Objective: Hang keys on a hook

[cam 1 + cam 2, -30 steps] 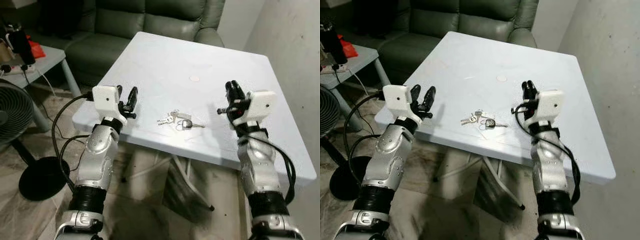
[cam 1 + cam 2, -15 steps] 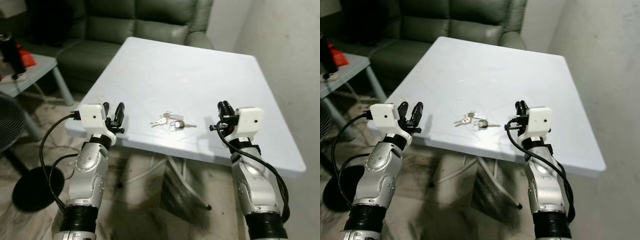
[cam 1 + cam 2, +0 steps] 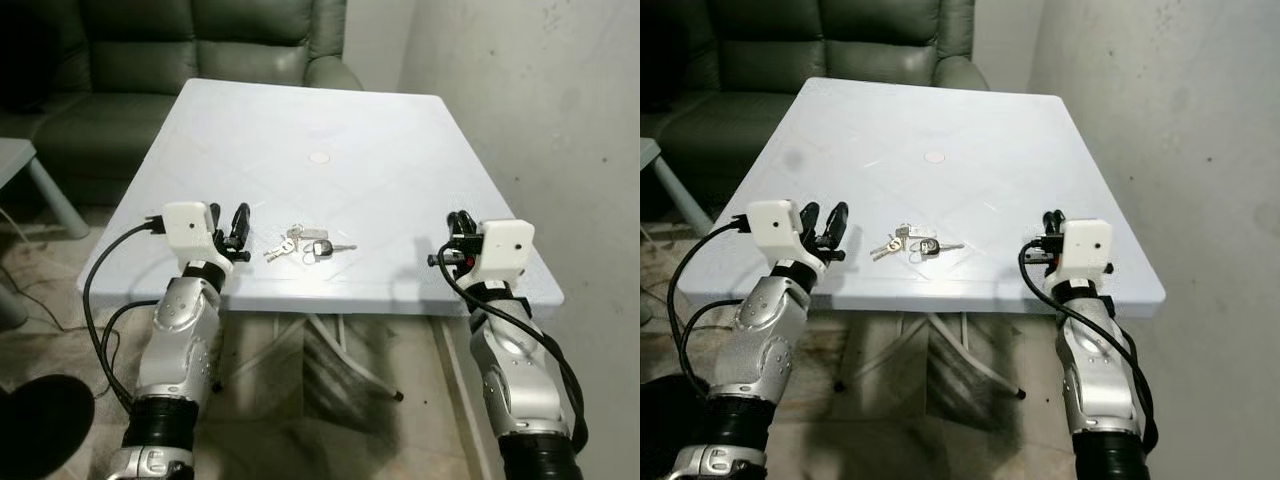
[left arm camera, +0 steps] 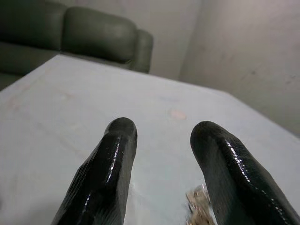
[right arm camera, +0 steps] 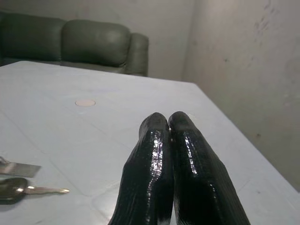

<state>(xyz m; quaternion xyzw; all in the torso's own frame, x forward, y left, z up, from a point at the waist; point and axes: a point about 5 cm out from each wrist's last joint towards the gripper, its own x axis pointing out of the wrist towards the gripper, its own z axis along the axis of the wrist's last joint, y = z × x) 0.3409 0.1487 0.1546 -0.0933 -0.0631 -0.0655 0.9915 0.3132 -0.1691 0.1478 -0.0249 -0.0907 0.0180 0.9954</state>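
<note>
Small bunch of silver keys with one black-headed key point(image 3: 305, 245) lying near the front edge of the square white plastic table point(image 3: 300, 130), left gripper point(image 3: 238, 222) just beside it (fingers parted, empty), right gripper point(image 3: 456, 232) at the table's right edge, fingers pressed together, dark green leather sofa point(image 3: 150, 50) behind.

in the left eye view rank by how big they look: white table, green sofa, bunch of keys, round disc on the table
1. White square table
2. Dark green leather sofa, cut off by the frame edge
3. Bunch of metal keys
4. Small pale round disc

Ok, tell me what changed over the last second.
Mostly the camera swung, shifting the whole picture. The keys lie where they were on the white table. Left gripper stays open beside them, right gripper stays shut; neither took hold of anything.
</note>
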